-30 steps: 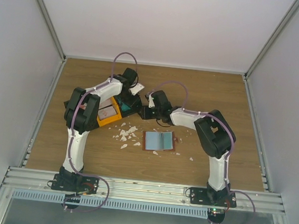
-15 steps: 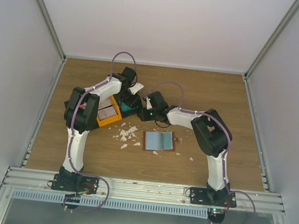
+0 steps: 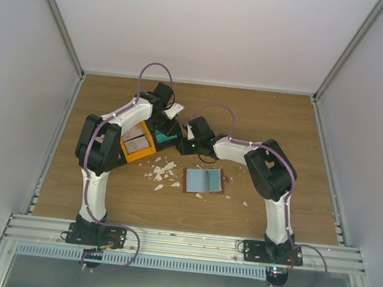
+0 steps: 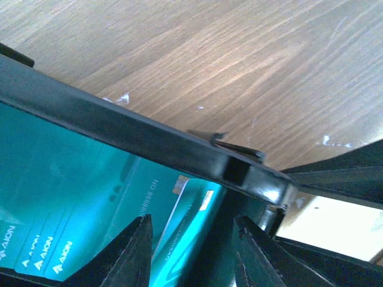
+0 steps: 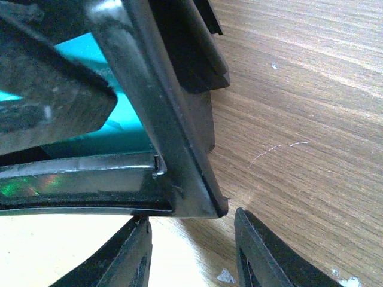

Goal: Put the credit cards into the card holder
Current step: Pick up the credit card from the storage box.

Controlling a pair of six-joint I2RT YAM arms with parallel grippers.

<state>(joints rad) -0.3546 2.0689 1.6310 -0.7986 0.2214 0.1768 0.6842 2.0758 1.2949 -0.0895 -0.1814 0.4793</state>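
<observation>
Over the black bin (image 4: 119,128), your left gripper (image 4: 192,226) is narrowing, jaws spread above the teal credit cards (image 4: 54,197) with none pinched: pickup is starting. Your right gripper (image 5: 191,218) is bracketing that bin's corner, jaws apart. Counting: several teal cards showing; one orange bin (image 3: 143,155) beside the bin; one card holder (image 3: 203,180) lying open nearer the bases.

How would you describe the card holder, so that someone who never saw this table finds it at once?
On the wooden table, look near the middle, just in front of the orange bin and to its right. The card holder lies open and flat there, right of a scatter of white scraps. Unlike the bin, it is thin, reddish-brown at the edges and blue-grey inside.
</observation>
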